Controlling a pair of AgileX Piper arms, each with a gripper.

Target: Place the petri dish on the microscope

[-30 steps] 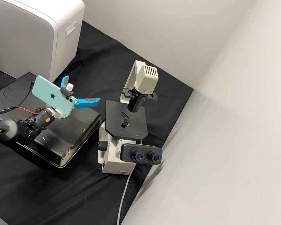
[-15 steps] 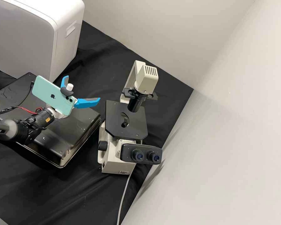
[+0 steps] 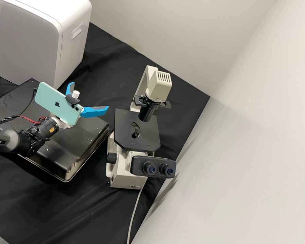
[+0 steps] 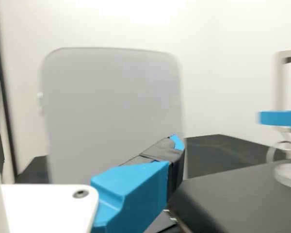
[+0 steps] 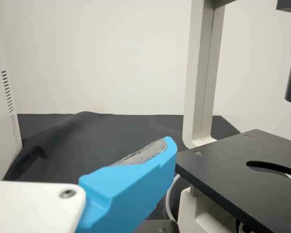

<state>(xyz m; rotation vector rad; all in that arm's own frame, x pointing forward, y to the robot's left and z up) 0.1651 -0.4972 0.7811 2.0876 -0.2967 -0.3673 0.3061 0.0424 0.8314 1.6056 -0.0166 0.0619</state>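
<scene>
The right gripper (image 3: 89, 96) has its two blue fingers (image 3: 95, 110) spread wide apart, holding nothing. It hangs by the far edge of a glossy black case (image 3: 74, 142), and a mint-green phone (image 3: 57, 103) is clipped just behind the jaws. Straight ahead of the fingertips, close but not touching, is the black stage (image 5: 242, 170) of the microscope (image 3: 135, 149), with its cream pillar (image 5: 201, 73) rising beyond.

The left gripper (image 4: 85, 138) also looks open and empty, one finger (image 4: 136, 194) in mid-view and a sliver of the other at the edge. Off to one side of it, a blurred clear round thing, apparently the petri dish (image 4: 288, 174), rests on the case top near the right gripper's finger. A white cabinet (image 4: 111, 111) is ahead.
</scene>
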